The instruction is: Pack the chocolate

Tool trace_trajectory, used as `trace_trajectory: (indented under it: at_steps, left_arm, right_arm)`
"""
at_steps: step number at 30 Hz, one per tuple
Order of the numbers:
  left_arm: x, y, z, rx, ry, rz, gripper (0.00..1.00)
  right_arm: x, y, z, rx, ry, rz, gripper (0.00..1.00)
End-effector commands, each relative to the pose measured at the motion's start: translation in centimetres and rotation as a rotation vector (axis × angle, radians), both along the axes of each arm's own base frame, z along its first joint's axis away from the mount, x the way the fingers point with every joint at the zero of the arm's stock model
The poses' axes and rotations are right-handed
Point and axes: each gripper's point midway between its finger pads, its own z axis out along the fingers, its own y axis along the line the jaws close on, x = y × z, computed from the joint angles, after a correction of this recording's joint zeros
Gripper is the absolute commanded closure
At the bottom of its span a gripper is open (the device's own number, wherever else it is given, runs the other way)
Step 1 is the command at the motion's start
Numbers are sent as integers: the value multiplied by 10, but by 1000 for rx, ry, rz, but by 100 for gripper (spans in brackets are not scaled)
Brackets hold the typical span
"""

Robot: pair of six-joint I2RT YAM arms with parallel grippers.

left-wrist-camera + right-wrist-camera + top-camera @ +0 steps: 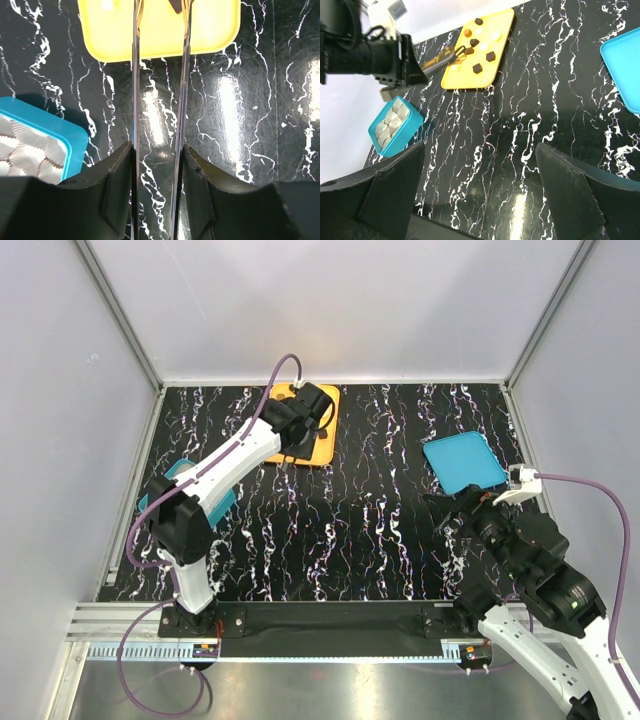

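Chocolate (477, 67) pieces lie on tray (465, 77). Left claw (460, 51) over them; grip cannot be told. Right claw (480, 150) wide, empty, well apart from tray.

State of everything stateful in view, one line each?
left gripper: over the orange tray, grip unclear
right gripper: open, empty
teal box: uncovered, visible paper cups empty
teal lid: off the box, lying flat
chocolates: loose on the tray, unpacked

From above, my left arm (230, 462) covers most of the orange tray (322, 452) and its chocolate (491, 56); my left gripper (135, 75) runs off the wrist view's top edge.
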Motion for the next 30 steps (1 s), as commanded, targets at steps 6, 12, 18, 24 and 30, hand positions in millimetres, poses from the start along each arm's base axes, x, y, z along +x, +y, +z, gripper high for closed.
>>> trace_trajectory:
  at_steps: [6,12,18,24,30]
  left_arm:
    - [20,-11,-21,-67,-25,-1,55]
    - [22,-11,-42,-73,-1,11,53]
    - [21,-8,-58,-67,20,22,52]
    - [23,-5,-67,-73,37,34,53]
    - [17,-9,-65,-113,46,23,53]
  right_arm:
    - [9,2,13,-7,-55,-7,0]
    - [10,-1,14,-19,-63,-21,0]
    - [11,-2,15,-25,-66,-24,0]
    - [11,-4,18,-31,-72,-32,0]
    - [11,-6,19,-34,-73,-39,0]
